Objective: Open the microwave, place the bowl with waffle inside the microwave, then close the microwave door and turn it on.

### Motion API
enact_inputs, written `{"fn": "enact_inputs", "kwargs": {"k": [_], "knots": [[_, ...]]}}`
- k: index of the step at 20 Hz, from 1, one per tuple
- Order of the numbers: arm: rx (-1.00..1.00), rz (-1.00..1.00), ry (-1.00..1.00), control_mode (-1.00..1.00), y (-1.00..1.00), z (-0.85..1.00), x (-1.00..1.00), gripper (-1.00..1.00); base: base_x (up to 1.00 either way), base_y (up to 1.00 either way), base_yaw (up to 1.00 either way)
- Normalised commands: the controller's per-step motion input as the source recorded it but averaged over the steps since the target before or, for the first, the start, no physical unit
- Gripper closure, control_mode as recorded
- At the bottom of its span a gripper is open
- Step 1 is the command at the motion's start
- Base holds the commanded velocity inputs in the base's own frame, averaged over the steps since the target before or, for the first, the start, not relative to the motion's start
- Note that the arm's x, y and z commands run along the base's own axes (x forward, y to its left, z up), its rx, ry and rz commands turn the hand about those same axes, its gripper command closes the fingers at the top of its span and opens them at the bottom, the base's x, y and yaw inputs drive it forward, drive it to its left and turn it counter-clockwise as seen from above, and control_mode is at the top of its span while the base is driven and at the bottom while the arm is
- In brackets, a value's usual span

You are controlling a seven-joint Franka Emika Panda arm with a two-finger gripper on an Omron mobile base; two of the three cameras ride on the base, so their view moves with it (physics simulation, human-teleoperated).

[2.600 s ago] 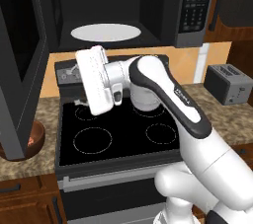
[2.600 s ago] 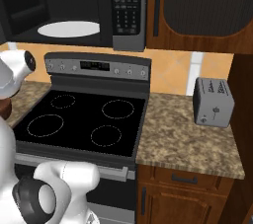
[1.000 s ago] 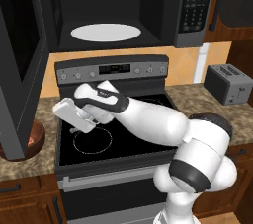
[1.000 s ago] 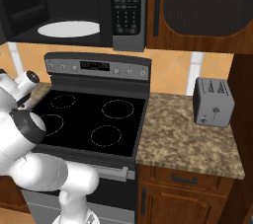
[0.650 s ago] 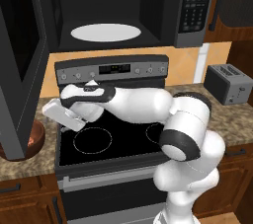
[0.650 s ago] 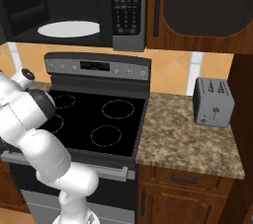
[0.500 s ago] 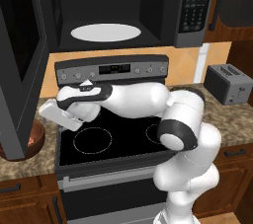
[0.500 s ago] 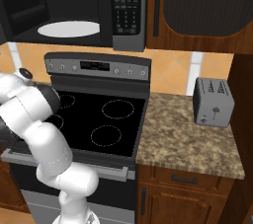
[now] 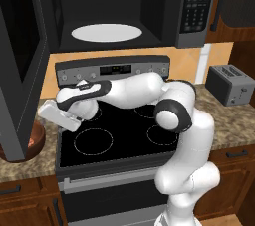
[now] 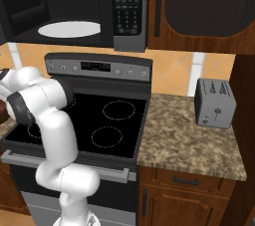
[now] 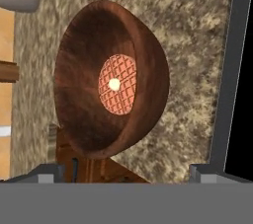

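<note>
My arm's stretched way out to my left, elbow bent up high, forearm running sideways with the wrist tipped downward at the far end. My gripper has its fingertips spread wide apart, nothing between them, pointing down from above.

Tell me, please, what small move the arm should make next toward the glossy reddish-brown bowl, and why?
Probably advance the gripper straight on toward the glossy reddish-brown bowl and close on its rim. The wide dark-glass microwave door is already swung open, the round orange-pink waffle sits in the bowl, and in the hand view the bowl lies ahead of the spread fingertips, not yet between them.
</note>
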Motion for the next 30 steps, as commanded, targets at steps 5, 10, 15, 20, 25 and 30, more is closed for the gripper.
{"fn": "enact_inputs", "kwargs": {"k": [5, 10, 15, 20, 25, 30], "knots": [[-0.02, -0.01, 0.07, -1.0, 0.11, -0.38, 0.19, -1.0, 0.0, 0.0, 0.0], [-0.01, -0.05, 0.06, -1.0, 0.22, -0.19, 0.2, -1.0, 0.0, 0.0, 0.0], [-0.04, -0.07, 0.11, -1.0, 0.38, -0.19, 0.24, -1.0, 0.0, 0.0, 0.0], [-0.02, -0.05, 0.12, -1.0, 0.12, -0.22, 0.12, -1.0, 0.0, 0.0, 0.0], [-0.03, -0.05, 0.1, -1.0, 0.24, -0.25, 0.06, 1.0, 0.0, 0.0, 0.0], [0.0, -0.03, 0.1, -1.0, 0.02, -0.21, 0.02, 1.0, 0.0, 0.0, 0.0]]}}
